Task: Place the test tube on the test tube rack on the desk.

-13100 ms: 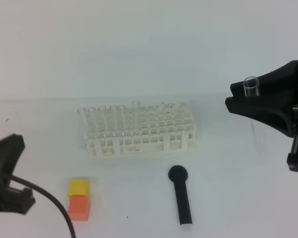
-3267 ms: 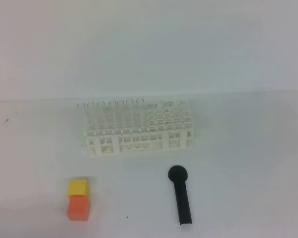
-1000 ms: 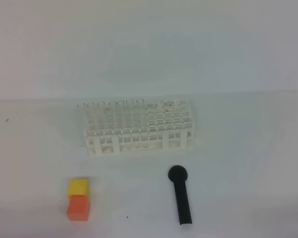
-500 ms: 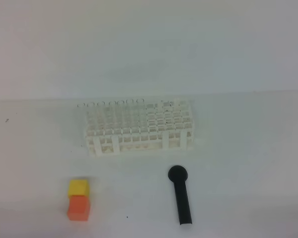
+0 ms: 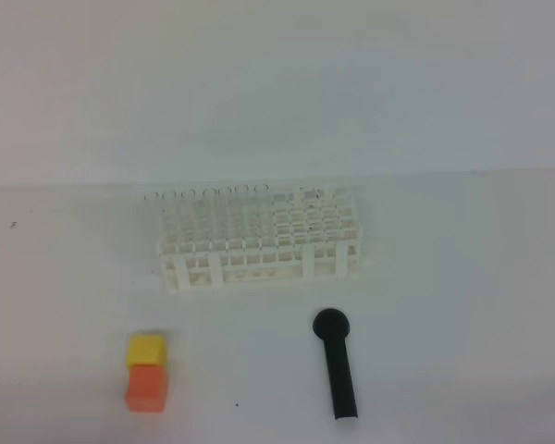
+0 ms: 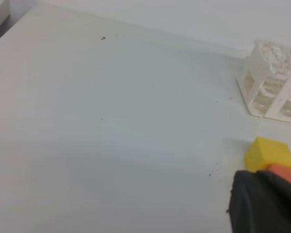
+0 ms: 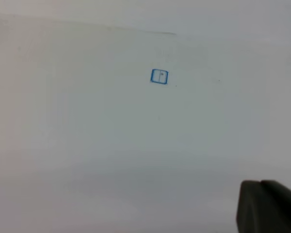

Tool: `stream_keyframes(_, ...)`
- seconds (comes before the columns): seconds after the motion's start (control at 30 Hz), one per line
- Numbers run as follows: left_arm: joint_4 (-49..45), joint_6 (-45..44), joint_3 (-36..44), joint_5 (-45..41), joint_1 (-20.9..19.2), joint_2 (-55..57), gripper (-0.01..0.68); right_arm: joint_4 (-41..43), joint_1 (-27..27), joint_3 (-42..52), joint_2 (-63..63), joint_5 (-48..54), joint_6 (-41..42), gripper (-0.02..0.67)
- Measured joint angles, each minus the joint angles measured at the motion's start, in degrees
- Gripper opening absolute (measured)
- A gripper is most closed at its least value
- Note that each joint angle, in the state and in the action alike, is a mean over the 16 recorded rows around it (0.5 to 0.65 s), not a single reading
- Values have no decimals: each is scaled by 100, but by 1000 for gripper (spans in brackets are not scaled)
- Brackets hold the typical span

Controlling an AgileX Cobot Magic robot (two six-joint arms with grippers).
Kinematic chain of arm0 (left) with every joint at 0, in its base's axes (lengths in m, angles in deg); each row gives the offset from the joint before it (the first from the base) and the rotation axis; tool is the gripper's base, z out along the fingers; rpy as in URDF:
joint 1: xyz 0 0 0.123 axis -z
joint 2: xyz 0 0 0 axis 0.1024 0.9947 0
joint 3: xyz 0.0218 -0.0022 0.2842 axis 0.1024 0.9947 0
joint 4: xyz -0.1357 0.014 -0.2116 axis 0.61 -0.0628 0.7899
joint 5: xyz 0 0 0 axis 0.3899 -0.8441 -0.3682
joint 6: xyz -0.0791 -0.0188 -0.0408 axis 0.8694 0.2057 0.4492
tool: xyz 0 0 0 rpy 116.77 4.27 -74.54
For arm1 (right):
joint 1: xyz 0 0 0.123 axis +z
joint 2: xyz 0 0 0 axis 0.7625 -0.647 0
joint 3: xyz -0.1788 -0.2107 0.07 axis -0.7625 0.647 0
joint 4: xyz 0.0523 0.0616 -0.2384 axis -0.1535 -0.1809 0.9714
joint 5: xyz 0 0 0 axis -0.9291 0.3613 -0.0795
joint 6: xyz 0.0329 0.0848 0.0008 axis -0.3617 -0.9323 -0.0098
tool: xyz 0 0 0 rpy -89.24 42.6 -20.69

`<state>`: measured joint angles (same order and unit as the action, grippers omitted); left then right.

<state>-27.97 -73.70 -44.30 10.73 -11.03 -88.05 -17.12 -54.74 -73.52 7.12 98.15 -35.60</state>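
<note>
tube (image 5: 262, 191) in rack (image 5: 259, 240) | thin glass, light, slick, fragile | best pinched gently just under rim | both jaws clenched, nothing held

Test tube rack (image 5: 259, 240) standing mid-desk (image 5: 462, 305). Black round-headed stick (image 5: 337, 366) lying near-right of rack, yellow cube (image 5: 146, 351) touching orange cube (image 5: 147, 388) near-left; open gap left between them.
</note>
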Motion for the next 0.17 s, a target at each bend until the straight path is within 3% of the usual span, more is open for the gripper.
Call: stream_keyframes(0.17, 0, 0, 0, 0, 0, 0, -1, 0, 0, 0, 0, 0, 0, -1)
